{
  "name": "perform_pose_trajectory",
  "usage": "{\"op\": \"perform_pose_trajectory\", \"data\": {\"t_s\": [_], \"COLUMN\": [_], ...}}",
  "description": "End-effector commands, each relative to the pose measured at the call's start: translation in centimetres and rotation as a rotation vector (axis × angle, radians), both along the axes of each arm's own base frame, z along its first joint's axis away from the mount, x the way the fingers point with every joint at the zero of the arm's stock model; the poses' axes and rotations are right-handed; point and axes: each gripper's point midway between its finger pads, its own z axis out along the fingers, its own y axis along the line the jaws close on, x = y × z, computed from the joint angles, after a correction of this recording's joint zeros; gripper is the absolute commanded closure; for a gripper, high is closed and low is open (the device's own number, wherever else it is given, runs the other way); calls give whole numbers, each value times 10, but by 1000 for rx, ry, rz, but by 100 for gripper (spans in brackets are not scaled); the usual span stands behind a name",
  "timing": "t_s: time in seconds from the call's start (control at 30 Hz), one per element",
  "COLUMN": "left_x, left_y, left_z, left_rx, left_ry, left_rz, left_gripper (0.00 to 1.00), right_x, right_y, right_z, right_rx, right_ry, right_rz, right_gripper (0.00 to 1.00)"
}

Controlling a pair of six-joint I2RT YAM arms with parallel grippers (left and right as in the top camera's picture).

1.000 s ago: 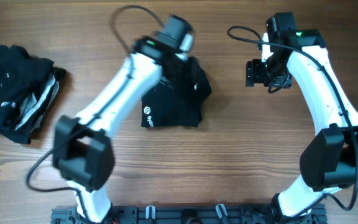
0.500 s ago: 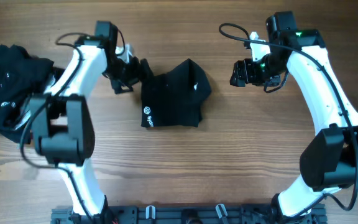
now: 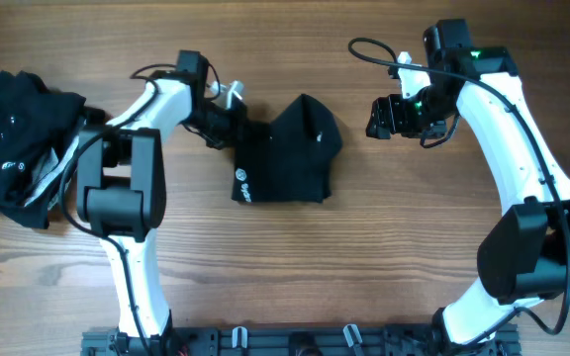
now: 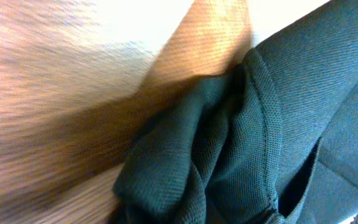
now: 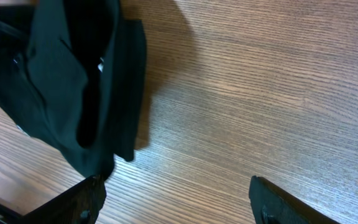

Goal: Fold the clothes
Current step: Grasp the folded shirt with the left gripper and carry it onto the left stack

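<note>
A folded black T-shirt [image 3: 287, 156] with a small white round logo [image 3: 242, 181] lies mid-table. My left gripper [image 3: 234, 123] is at the shirt's upper left corner, shut on a bunch of its fabric. In the left wrist view the gathered black cloth [image 4: 241, 143] fills the lower frame and hides the fingers. My right gripper [image 3: 378, 117] hovers to the right of the shirt, apart from it and open. The right wrist view shows wood between its fingertips [image 5: 73, 202], with the shirt [image 5: 73, 81] up at the left.
A loose pile of black garments with grey-white trim [image 3: 23, 133] lies at the far left edge of the wooden table [image 3: 414, 227]. The arm bases and a dark rail [image 3: 305, 341] stand along the front edge.
My left gripper swung from the shirt's top out to the left, came back to its upper left corner and shut there. The shirt shifted slightly right. The right gripper edged left, then held still.
</note>
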Motion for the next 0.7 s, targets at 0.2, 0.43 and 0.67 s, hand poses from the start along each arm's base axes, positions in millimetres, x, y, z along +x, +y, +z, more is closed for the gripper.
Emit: {"op": "perform_pose_trajectory", "data": {"t_s": [0.2,0.43,0.67], "left_x": [71,7,-63], "left_y": [221,407,502], "left_z": [194,245,211], "left_rx": [359,442,617], "left_ry": [-502,-509,-332], "left_rz": [456,969,1200], "left_gripper": [96,96,82], "right_x": [1,1,1], "right_y": [3,3,3], "right_z": [5,5,5], "right_rx": [11,11,11], "right_ry": [-11,-15,-15], "right_rz": [-3,-1,-2], "right_gripper": [21,21,21]}}
